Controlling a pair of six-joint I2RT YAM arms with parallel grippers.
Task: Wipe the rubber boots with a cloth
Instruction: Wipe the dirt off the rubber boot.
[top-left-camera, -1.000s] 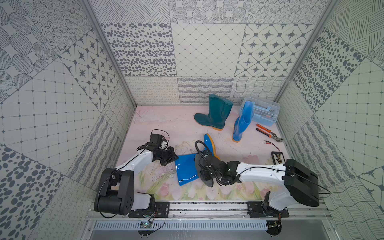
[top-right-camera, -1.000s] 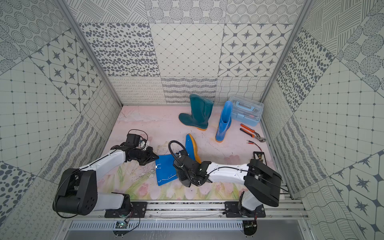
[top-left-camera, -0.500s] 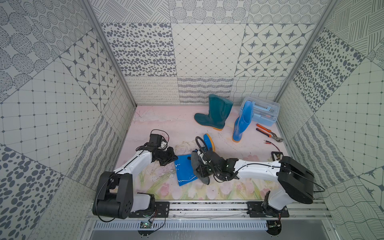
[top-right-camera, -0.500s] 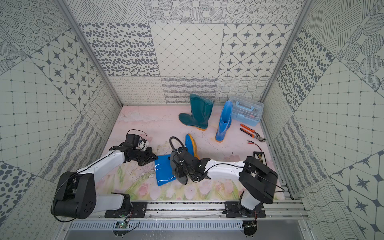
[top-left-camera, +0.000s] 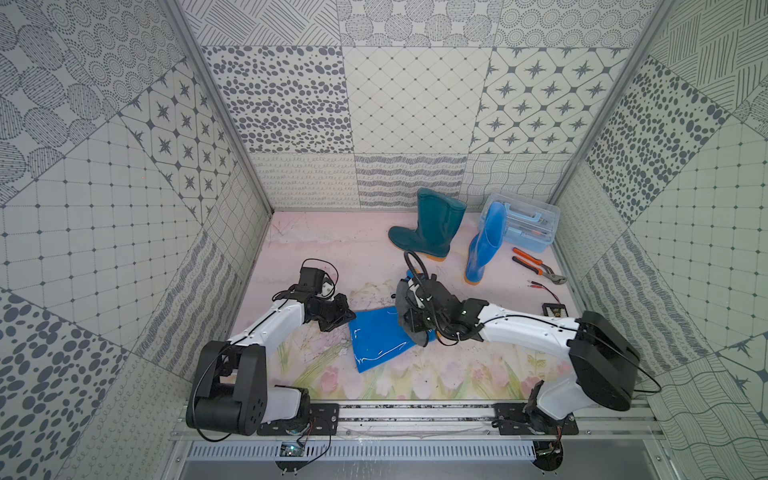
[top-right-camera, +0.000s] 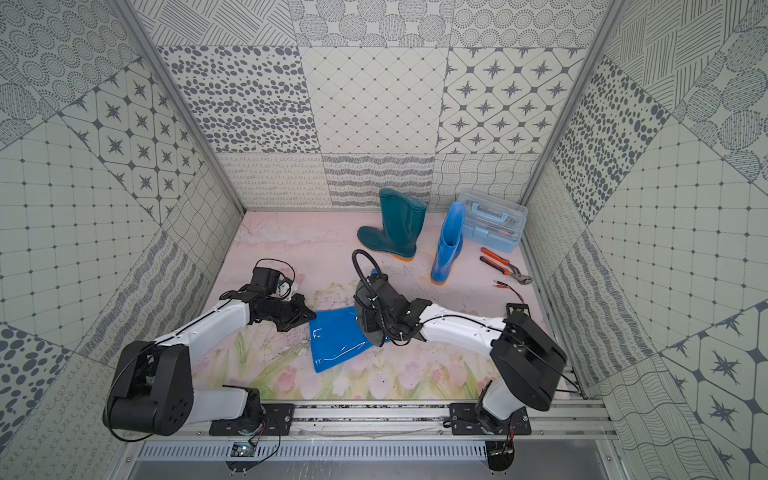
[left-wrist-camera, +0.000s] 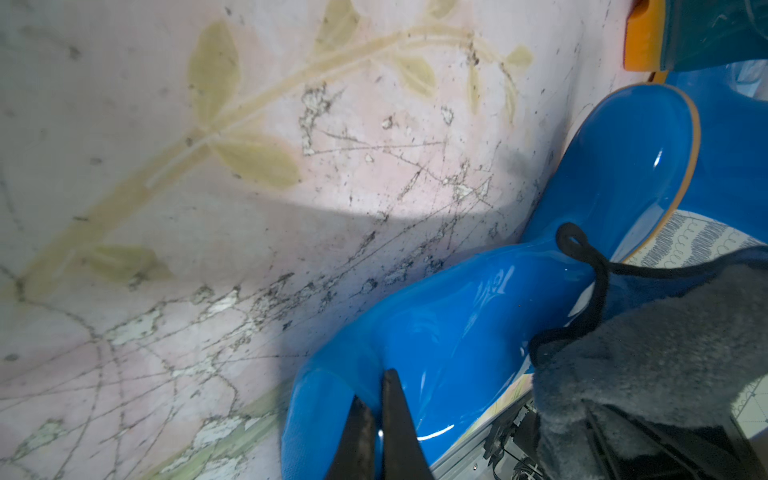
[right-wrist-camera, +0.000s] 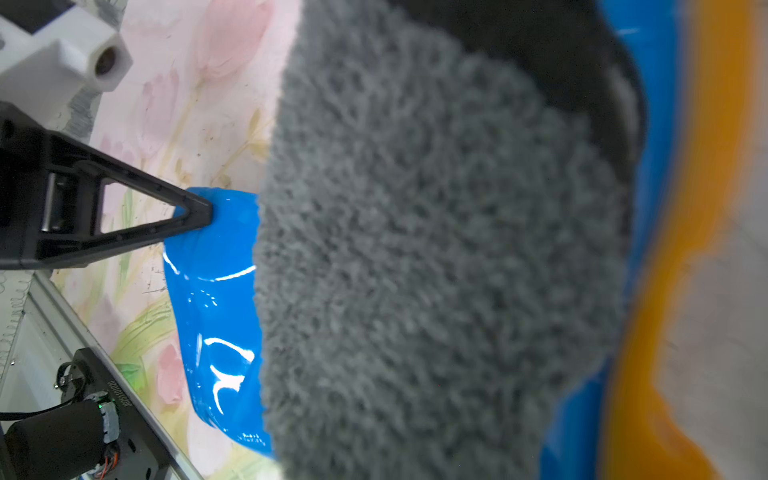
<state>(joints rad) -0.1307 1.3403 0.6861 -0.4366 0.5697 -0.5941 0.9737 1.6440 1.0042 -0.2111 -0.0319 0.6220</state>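
Note:
One bright blue rubber boot (top-left-camera: 376, 343) (top-right-camera: 334, 338) lies on its side at the front middle of the floor. My left gripper (top-left-camera: 348, 323) (left-wrist-camera: 380, 395) is shut on the rim of that boot's shaft (left-wrist-camera: 457, 332). The dark grey cloth (top-left-camera: 405, 301) (top-right-camera: 370, 334) (right-wrist-camera: 436, 249) is draped over my right gripper (top-left-camera: 411, 322), which is shut on it and presses it on the boot's ankle; its fingers are hidden. The orange sole (right-wrist-camera: 685, 249) shows beside the cloth. A dark teal boot (top-left-camera: 432, 226) and a second blue boot (top-left-camera: 484, 249) stand at the back right.
A clear blue toolbox (top-left-camera: 530, 226) sits in the back right corner behind the standing blue boot. Orange-handled pliers (top-left-camera: 536, 268) and a small black connector with red leads (top-left-camera: 555, 308) lie along the right wall. Patterned walls close in three sides.
My right gripper has carried the cloth along the lying boot, away from the front rail and toward its foot, now covering most of the orange sole. The left gripper has kept its hold.

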